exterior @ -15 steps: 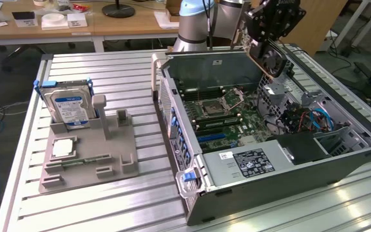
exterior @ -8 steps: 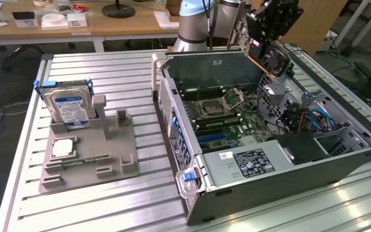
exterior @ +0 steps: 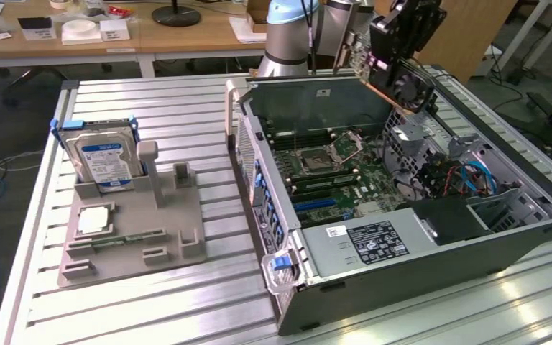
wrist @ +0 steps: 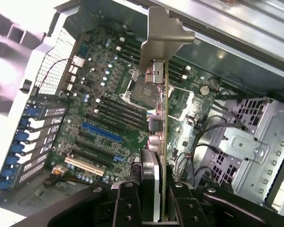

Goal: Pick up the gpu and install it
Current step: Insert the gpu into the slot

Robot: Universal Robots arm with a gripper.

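The gpu (exterior: 405, 83) hangs in the air over the far corner of the open computer case (exterior: 448, 262), its black face and round fan turned toward the exterior camera. My gripper (exterior: 401, 36) is shut on the card's upper end. In the wrist view the gpu (wrist: 163, 123) shows edge-on, with its silver bracket (wrist: 163, 38) at the far end and my gripper (wrist: 152, 205) clamped on the near end between two black fingers (wrist: 125, 205). Below it lies the green motherboard (wrist: 104, 99) with a blue expansion slot (wrist: 102, 133); card and board are well apart.
On the slatted metal table (exterior: 141, 316), a grey holder (exterior: 132, 237) at the exterior view's left carries an upright hard drive (exterior: 106, 164) and small parts. Inside the case are a power supply (exterior: 367, 241), blue cables (exterior: 473, 176) and a metal drive cage (wrist: 248, 142).
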